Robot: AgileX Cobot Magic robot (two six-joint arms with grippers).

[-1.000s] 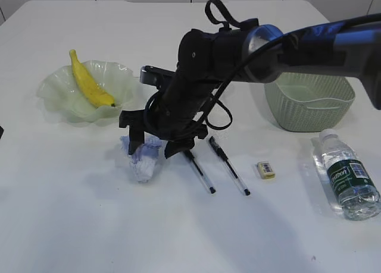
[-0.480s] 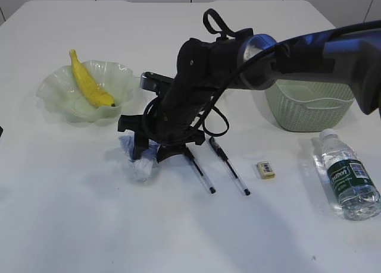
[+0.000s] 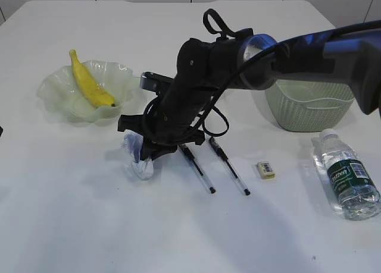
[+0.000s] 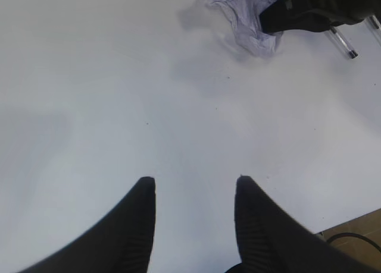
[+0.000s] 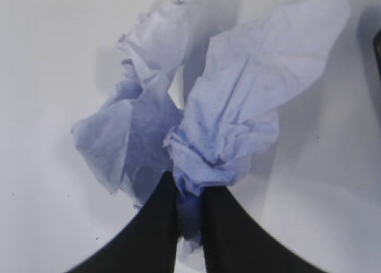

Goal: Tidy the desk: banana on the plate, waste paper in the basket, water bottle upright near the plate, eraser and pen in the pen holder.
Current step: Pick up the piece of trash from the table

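My right gripper (image 3: 144,152) (image 5: 189,187) is shut on the crumpled pale-blue waste paper (image 3: 141,166) (image 5: 220,130), which still rests on the white table left of centre. The banana (image 3: 89,82) lies on the green glass plate (image 3: 56,97) at the far left. Two pens (image 3: 197,172) (image 3: 229,166) lie side by side just right of the paper. The yellow eraser (image 3: 265,169) sits further right. The water bottle (image 3: 348,175) lies on its side at the right edge. The green basket (image 3: 309,103) stands behind it. My left gripper (image 4: 191,184) hangs open over bare table, with the paper (image 4: 247,17) far ahead.
The right arm (image 3: 286,47) reaches across the middle from the right, above the pens and in front of the basket. No pen holder is in view. A table edge shows at the lower right of the left wrist view.
The right gripper has come down onto the waste paper and its jaws have closed on it, squeezing the wad narrower. The left gripper has not moved.
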